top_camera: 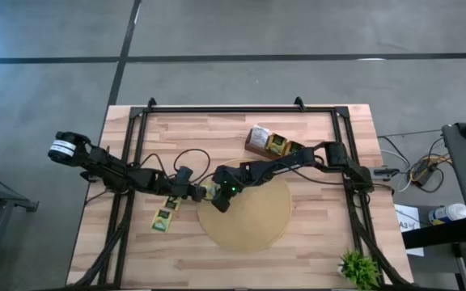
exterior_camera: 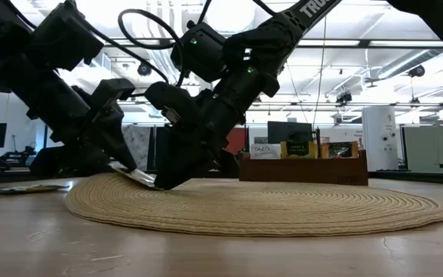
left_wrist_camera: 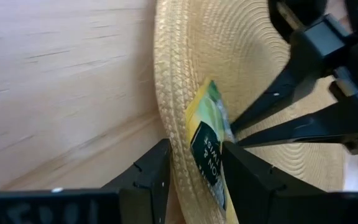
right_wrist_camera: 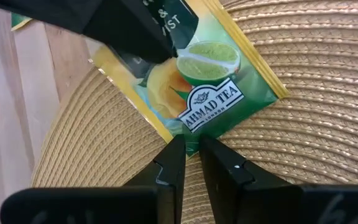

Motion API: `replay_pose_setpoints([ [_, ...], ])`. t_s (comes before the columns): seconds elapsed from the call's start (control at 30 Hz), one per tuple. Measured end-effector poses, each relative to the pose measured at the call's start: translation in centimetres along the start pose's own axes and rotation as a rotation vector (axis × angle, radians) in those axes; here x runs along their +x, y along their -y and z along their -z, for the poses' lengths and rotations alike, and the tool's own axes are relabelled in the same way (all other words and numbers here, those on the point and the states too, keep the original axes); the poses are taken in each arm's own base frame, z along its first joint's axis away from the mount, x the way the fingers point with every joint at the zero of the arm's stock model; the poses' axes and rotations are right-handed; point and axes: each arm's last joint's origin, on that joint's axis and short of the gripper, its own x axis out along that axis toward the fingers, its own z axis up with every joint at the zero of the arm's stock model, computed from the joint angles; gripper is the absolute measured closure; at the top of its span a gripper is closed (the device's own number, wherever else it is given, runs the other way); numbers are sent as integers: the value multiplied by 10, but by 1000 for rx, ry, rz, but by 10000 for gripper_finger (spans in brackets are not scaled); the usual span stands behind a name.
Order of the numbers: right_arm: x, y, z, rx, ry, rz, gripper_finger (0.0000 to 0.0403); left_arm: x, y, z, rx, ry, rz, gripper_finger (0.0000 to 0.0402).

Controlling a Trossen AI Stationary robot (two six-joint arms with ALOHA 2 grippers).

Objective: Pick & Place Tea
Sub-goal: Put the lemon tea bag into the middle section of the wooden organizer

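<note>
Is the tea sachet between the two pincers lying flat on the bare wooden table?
No, the yellow-green tea sachet is over the edge of the woven round mat, pinched by the right pincer only.

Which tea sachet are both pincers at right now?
The yellow-green sachet at the mat's left edge, pinched by the right pincer, with the left pincer still open around it. Another sachet lies untouched on the table.

Tea sachet at the mat's left edge
Yellow-green, lime picture, tilted over the woven rim; another sachet lies flat on the table, left
</note>
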Motion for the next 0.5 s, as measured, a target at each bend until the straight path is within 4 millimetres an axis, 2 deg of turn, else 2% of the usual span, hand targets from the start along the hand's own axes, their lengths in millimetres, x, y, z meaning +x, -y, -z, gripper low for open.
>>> replay_pose_setpoints([
  [0.5,0,0,2,6,-16,-8,349,-1,2,-2,1,18,-4,264],
])
